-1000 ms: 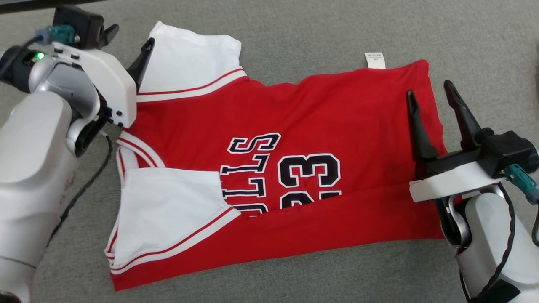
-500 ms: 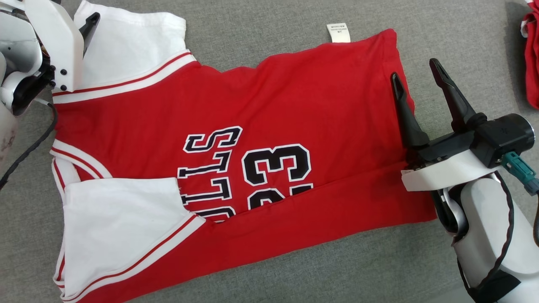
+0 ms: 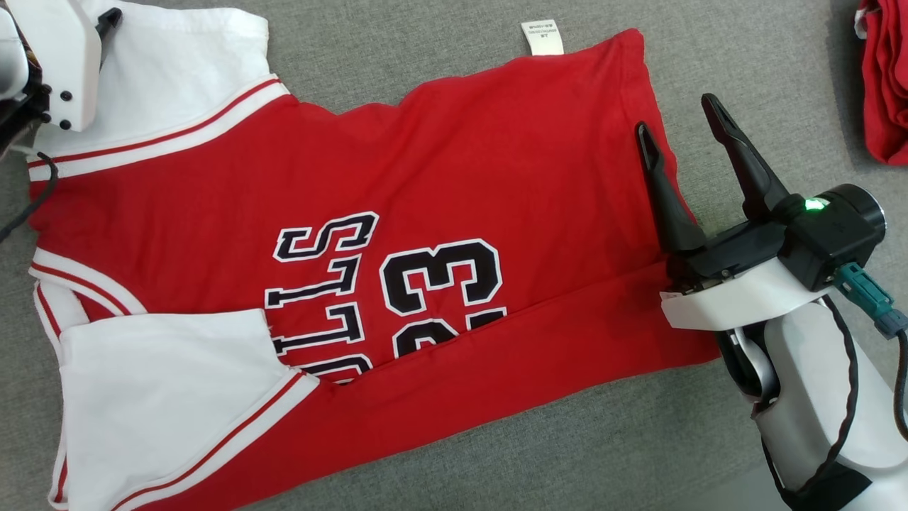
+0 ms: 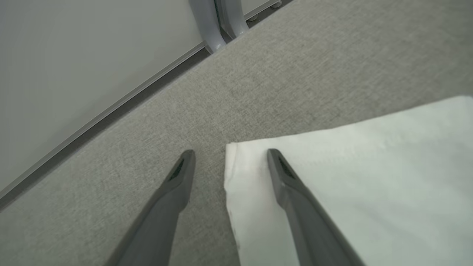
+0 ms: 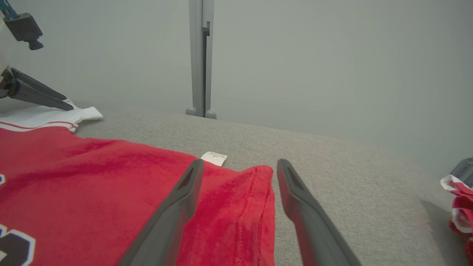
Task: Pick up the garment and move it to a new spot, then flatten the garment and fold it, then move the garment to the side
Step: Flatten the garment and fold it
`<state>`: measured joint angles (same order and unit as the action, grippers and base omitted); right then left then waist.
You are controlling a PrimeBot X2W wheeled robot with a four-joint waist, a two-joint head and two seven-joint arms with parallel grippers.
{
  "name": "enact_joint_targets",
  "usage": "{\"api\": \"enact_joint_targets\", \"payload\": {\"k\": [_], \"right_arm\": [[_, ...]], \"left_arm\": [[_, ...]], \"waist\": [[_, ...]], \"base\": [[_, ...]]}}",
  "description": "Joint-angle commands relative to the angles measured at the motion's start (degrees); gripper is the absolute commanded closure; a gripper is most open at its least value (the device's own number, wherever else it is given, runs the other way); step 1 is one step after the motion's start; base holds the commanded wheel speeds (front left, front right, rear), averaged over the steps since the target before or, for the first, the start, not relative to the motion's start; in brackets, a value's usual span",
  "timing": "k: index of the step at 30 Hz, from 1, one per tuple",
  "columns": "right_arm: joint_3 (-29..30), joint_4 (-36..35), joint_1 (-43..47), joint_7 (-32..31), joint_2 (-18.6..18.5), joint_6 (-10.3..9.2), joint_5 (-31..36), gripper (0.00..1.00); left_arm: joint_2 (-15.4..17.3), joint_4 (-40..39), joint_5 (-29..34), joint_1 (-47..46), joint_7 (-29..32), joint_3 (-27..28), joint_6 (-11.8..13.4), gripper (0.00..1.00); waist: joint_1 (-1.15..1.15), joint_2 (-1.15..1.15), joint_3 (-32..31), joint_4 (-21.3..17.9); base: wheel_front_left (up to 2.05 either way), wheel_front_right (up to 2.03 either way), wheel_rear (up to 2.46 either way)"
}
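Both wide open and empty: your left gripper (image 4: 230, 152) straddles the white sleeve (image 4: 351, 177) of the jersey (image 3: 496, 156), your right gripper (image 3: 675, 113) its hem (image 5: 264, 207). A shallow pinch may lift one layer only.

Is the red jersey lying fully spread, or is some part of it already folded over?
Partly folded. The jersey has its near long edge turned over, hiding part of the number.
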<state>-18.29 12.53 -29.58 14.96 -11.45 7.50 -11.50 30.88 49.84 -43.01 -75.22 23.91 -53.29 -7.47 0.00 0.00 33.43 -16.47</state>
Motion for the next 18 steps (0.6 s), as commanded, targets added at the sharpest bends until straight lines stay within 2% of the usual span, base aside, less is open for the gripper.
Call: {"api": "enact_joint_targets", "payload": {"k": [1,2,3,4,7,12,18], "right_arm": [[0.1,-0.3,0.3,0.3,-0.4,-0.03,-0.5,0.0],[0.4,-0.5,0.5,0.3,-0.7,-0.03,-0.5,0.0],[0.7,-0.5,0.6,0.3,-0.8,-0.03,-0.5,0.0],[0.9,-0.6,0.6,0.3,-0.9,-0.03,-0.5,0.0],[2.1,-0.2,0.4,0.3,-1.2,-0.03,-0.2,0.0],[4.2,1.2,-1.1,-1.0,-1.5,-0.03,-1.6,0.0],[6.6,5.0,-4.7,-6.3,-4.2,-0.03,-5.6,0.0]], "left_arm": [[-0.1,0.9,-0.7,0.1,1.2,-0.9,0.0,0.0],[-0.2,1.2,-1.4,0.2,2.1,-1.3,0.0,0.14],[-0.3,1.4,-1.9,0.1,2.9,-1.6,0.0,0.62],[-0.4,1.4,-2.4,0.2,3.3,-2.1,-0.1,1.0],[-0.5,0.4,-5.1,0.6,4.0,-2.8,-0.1,1.0],[-0.8,-2.0,-8.0,0.3,0.7,-3.1,0.0,1.0],[-1.4,-6.7,-10.3,2.1,-7.6,-4.3,0.0,1.0]], "waist": [[0.0,0.0,0.4,-0.3],[0.0,0.0,0.5,-0.3],[0.0,0.0,0.5,-0.4],[0.0,0.0,0.5,-0.3],[0.0,0.0,0.3,0.3],[0.0,0.0,-0.8,2.6],[0.0,0.0,-3.6,8.1]], "base": [[0.0,0.0,0.0],[0.0,0.0,0.0],[0.0,0.0,0.0],[0.0,0.0,0.0],[0.0,0.0,0.0],[0.0,0.0,0.0],[0.0,0.0,0.0]]}}
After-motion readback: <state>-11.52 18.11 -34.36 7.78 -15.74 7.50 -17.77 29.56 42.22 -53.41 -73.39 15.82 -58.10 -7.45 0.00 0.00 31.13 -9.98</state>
